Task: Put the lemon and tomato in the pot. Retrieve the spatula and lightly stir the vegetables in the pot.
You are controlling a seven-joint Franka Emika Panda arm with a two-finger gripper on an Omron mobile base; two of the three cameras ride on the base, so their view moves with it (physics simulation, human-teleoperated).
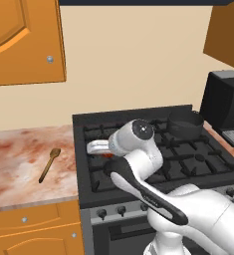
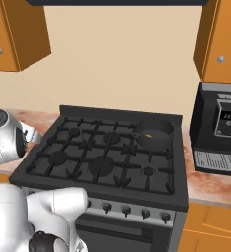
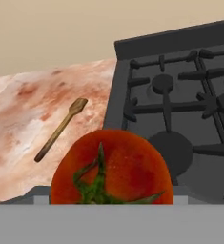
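Right, left base view first: the stove (image 1: 158,154) is taken as reference. The claw (image 1: 104,152) is held low over the stove's left side, near its left edge, at the end of the white arm (image 1: 138,164). A sliver of red, the tomato (image 1: 109,155), is seen at the claw, half hidden by the hand. The pot (image 1: 185,122) is parked on the stove's back right burner. The spatula (image 1: 50,164) is laid flat on the surface (image 1: 19,164) left of the stove, well apart from its edge, head pointing away from the base. A black coffee machine (image 1: 225,102) is placed right of the stove.

Right base view: the pot (image 2: 154,133) is again seen on the stove's (image 2: 107,157) back right burner, with the lemon (image 2: 149,135) inside it as a small yellow patch. The coffee machine (image 2: 221,129) is set just right of the stove.

Hand view: the tomato (image 3: 111,164) is seen close up, green stalk facing the camera, covering the fingertips. It is read as gripped by the claw, jaws spread wide around it, above the stove's (image 3: 180,119) left edge. The spatula (image 3: 61,129) is seen beyond it on the surface (image 3: 18,119), left of the stove and untouched.
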